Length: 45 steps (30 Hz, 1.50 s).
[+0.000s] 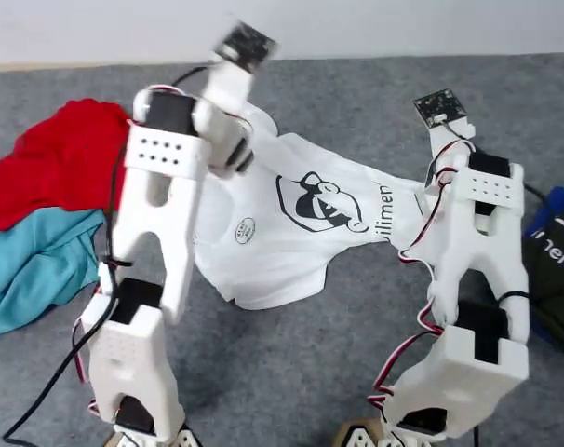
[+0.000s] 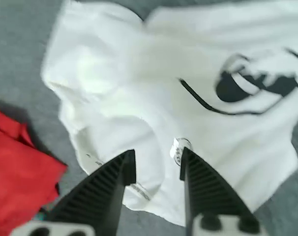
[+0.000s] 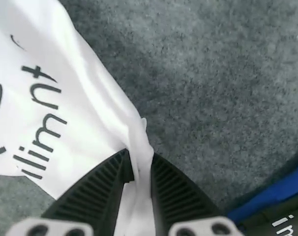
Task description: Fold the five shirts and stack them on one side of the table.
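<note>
**Grey cover and white wall**

A grey cover like carpet (image 1: pixel 291 372) lies flat over the whole work surface; its texture is rough and speckled, as the right wrist view shows from close by. At the far edge of the cover a thin pale brown strip (image 1: pixel 40 65) runs across; behind this strip stands a plain white wall (image 1: pixel 403 23).

Robot lab, grey felt tabletop (image 1: pixel 291 372), white wall (image 1: pixel 403 28)
</note>
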Motion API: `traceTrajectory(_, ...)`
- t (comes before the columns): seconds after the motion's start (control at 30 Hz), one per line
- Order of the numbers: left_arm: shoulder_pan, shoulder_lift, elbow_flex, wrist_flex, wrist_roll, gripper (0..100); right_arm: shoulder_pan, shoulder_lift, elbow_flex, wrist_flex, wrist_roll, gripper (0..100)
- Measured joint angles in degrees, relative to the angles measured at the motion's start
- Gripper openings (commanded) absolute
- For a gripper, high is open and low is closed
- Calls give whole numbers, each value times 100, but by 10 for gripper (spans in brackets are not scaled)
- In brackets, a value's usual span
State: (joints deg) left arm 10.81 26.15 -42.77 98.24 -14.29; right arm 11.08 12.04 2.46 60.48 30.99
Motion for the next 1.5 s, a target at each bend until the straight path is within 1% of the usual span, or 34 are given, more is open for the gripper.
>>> traceTrajectory(0.13, 176, 0, 475, 62, 0, 151, 0, 0, 0, 35, -9, 10)
traceTrajectory(0.23, 466, -141, 1125, 62, -62, 151, 0, 0, 0, 211, -9, 10)
traceTrajectory(0.47, 1327, -1371, 3033, 70, -158, 151, 0, 0, 0, 589, -9, 10)
traceTrajectory(0.53, 1415, -1653, 3613, 35, -167, 152, 0, 0, 0, 598, -9, 10)
traceTrajectory(0.73, 1389, -2180, 5275, -712, -431, 156, 0, -35, 0, 598, -9, 10)
traceTrajectory(0.87, 1389, -2207, 6004, -1248, -686, 158, 0, -97, 0, 598, -9, 10)
traceTrajectory(0.97, 1389, -2207, 6382, -1662, -730, 186, 0, -105, 0, 598, -9, 10)
traceTrajectory(1.2, 1160, -2207, 6901, -2664, -826, 193, 0, -123, 0, 607, -149, 10)
traceTrajectory(1.37, 897, -2145, 6980, -2919, -1020, 193, 0, -123, 0, 870, -220, 10)
traceTrajectory(1.5, 800, -1644, 6927, -2945, -1099, 192, 0, -123, 0, 941, -220, 10)
